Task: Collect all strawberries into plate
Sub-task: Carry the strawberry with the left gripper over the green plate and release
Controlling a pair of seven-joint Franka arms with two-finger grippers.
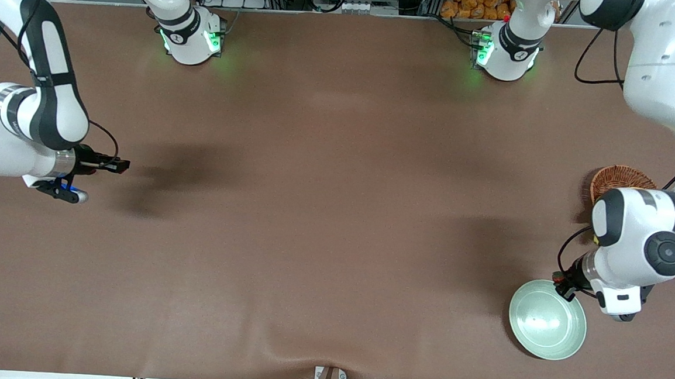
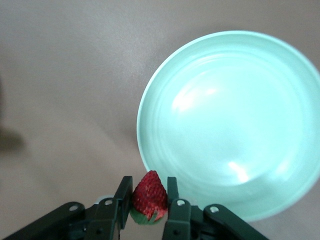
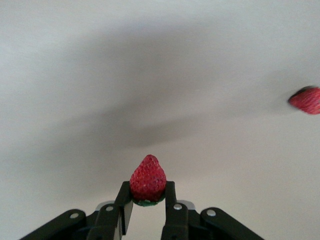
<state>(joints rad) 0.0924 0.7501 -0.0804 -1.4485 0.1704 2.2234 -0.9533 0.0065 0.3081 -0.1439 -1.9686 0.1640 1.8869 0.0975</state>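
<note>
Left wrist view has the left gripper [image 2: 150, 205] clenched on 1 strawberry [image 2: 149, 196] just short of the plate [image 2: 230, 125] rim, so dropping now could roll it onto the counter [image 1: 312, 211], while the right gripper [image 3: 148, 200] grasps another strawberry [image 3: 148, 180] well away from it.

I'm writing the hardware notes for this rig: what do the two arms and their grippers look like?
Both arms are glossy white with black joint bands and loose black cables; their bases glow green. The left gripper and right gripper have slim black fingers on black linkages fixed with silver screws.
</note>
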